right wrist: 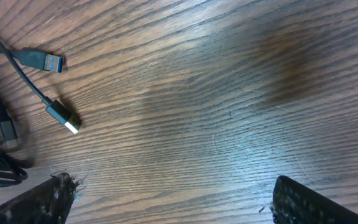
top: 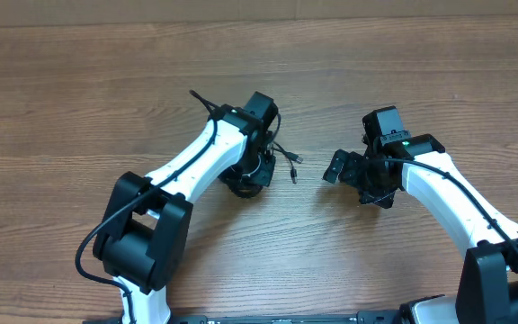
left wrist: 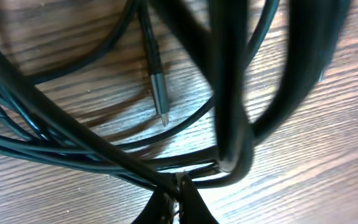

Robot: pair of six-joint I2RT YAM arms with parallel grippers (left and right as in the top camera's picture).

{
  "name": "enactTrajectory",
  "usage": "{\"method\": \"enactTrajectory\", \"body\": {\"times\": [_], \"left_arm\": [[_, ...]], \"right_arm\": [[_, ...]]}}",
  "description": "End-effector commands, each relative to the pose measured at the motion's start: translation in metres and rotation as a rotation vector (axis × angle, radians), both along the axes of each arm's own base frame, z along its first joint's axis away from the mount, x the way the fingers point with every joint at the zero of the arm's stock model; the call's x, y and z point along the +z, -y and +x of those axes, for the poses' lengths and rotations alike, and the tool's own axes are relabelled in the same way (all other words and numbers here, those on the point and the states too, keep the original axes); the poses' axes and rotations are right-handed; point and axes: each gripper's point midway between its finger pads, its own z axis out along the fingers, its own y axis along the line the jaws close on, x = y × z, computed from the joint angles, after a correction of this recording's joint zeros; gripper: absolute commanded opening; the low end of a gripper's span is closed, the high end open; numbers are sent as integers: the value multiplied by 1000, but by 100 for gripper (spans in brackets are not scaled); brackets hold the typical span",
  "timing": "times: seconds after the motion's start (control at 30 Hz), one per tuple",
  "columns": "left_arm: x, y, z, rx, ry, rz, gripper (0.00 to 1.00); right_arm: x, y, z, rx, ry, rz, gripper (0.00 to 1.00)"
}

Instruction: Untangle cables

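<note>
There, left pincer (left wrist: pixel 179 194) pressed shut on the cables (top: pixel 274 153), right pincer (right wrist: pixel 179 205) spread wide
The bundle lies under that left pincer, just left of the table's (top: pixel 421 72) centre, with loose plugs (right wrist: pixel 64 118) trailing toward three o'clock, near the open fingers. Pull now and the whole knot may drag along and tighten; no containers in sight

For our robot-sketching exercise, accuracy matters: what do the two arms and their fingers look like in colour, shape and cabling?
The left arm and right arm both have smooth white links between bulky black joints, with a thick black cord along each. A small green light glows on the right wrist. The right fingers are dark and rough-surfaced.
</note>
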Motion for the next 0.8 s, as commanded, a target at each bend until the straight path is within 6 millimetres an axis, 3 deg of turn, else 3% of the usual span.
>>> {"method": "enactTrajectory", "body": {"times": [0.0,0.13,0.23,0.47,0.53,0.6,0.7,0.77], "left_arm": [[28,12,6,7,-6,-164,4],[60,20,12,-39,33,-314,4],[92,15,19,-36,126,-357,4],[228,11,14,-90,540,-524,4],[290,6,3,-110,741,-602,4],[328,0,-7,-102,862,-651,4],[375,-7,-23,-120,1020,-716,4],[394,-11,-33,-130,1082,-738,4]], "right_arm": [[4,0,-1,0,13,8,100],[4,0,-1,0,13,8,100],[4,-1,-1,0,12,8,100],[4,0,-1,0,13,8,100],[4,-1,-1,0,12,8,100],[4,0,-1,0,13,8,100],[4,-1,-1,0,12,8,100],[4,0,-1,0,13,8,100]]}}
